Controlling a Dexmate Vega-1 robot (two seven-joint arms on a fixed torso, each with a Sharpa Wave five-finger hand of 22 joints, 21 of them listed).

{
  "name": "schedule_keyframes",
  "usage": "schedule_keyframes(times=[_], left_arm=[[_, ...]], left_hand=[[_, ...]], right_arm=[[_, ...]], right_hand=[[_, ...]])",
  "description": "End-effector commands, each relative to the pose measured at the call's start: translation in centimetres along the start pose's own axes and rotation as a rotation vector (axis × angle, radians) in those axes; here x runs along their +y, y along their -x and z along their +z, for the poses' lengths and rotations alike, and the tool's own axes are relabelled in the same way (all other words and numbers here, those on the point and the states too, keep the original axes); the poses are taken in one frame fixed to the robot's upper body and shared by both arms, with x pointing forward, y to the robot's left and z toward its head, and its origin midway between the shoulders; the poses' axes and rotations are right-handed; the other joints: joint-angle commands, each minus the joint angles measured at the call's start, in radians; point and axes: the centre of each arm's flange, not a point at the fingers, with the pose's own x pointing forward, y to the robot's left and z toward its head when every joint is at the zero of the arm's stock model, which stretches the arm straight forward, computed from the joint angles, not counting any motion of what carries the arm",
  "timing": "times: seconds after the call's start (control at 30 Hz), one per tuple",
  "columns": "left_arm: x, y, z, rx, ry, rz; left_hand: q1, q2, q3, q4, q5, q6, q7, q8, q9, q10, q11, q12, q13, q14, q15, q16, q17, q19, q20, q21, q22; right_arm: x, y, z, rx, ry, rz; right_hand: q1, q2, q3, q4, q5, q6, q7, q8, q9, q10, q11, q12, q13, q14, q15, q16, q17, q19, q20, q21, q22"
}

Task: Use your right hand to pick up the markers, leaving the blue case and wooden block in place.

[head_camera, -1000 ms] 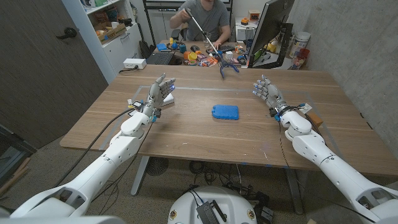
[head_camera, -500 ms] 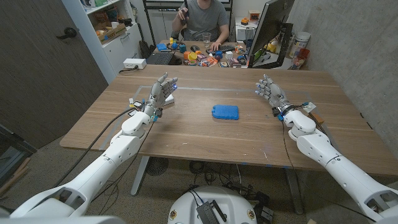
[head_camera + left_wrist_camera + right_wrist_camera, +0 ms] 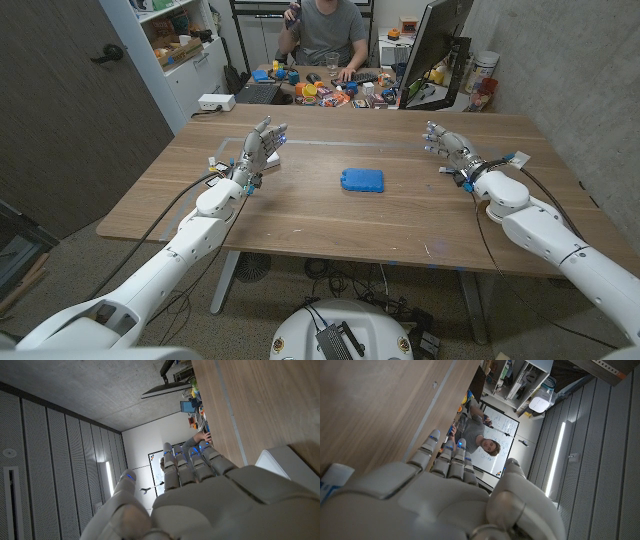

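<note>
One blue case [image 3: 361, 180] lies flat near the middle of the wooden table [image 3: 300, 215], between the robot's two hands and well apart from both. The left hand [image 3: 258, 150] stands upright at the table's left side, fingers straight and held apart, gripping nothing; the left wrist view shows the same fingers [image 3: 192, 462] extended side by side over the bare wood, with a pale flat object [image 3: 287, 460] just beside the hand. The right hand [image 3: 447, 144] hovers over the table's far right part, fingers spread and empty; in the right wrist view its fingers [image 3: 447, 457] reach out along the tabletop, a white-and-blue object [image 3: 332, 482] at the picture's edge beside the hand. No marker can be made out on the table, and the wooden block cannot be told from these pictures. Beyond the far edge, one person [image 3: 325, 25] sits at a cluttered desk [image 3: 330, 92], one hand raised near the head, with one dark monitor [image 3: 440, 40] standing to the right.
</note>
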Motion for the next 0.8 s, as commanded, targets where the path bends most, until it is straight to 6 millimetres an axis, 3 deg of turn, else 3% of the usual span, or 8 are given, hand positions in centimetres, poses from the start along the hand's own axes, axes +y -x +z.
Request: schedule_keyframes(times=[0.03,0.33,0.8], left_arm=[[0.2,0.0,-0.3,0.005,0.009,0.002],[0.6,0.3,-0.6,0.013,0.01,0.011],[0.7,0.6,-0.7,0.016,0.011,0.019]], left_hand=[[0.01,0.001,0.006,0.0,0.004,0.009,-0.001,0.003,0.004,0.008,0.001,0.004,0.001,0.007,-0.068,0.006,0.002,0.009,-0.076,0.003,0.005],[0.01,0.001,0.006,0.0,0.004,0.009,-0.001,0.003,0.004,0.008,0.001,0.004,0.001,0.007,-0.068,0.006,0.002,0.009,-0.076,0.003,0.005],[0.01,0.001,0.006,0.0,0.004,0.009,-0.001,0.003,0.004,0.008,0.001,0.004,0.001,0.007,-0.068,0.006,0.002,0.009,-0.076,0.003,0.005]], right_arm=[[-2.3,1.2,3.4,0.082,0.34,0.015],[-2.6,0.6,4.5,0.181,0.581,0.031],[-2.1,-0.5,4.6,0.324,0.905,0.05]], right_hand=[[0.036,-0.001,0.006,-0.019,0.013,0.004,-0.009,0.006,0.002,0.008,-0.01,0.006,0.002,-0.006,-0.005,-0.003,0.001,-0.008,-0.011,-0.004,0.002],[0.073,-0.01,0.014,-0.039,0.026,0.008,-0.013,0.008,0.002,0.015,-0.021,0.009,0.002,-0.016,-0.013,-0.006,-0.001,-0.014,-0.021,-0.006,0.002],[0.12,-0.03,0.019,-0.052,0.047,0.024,-0.029,0.012,0.002,0.031,-0.039,0.016,0.002,-0.016,-0.034,-0.003,-0.003,-0.013,-0.034,-0.005,0.001]])
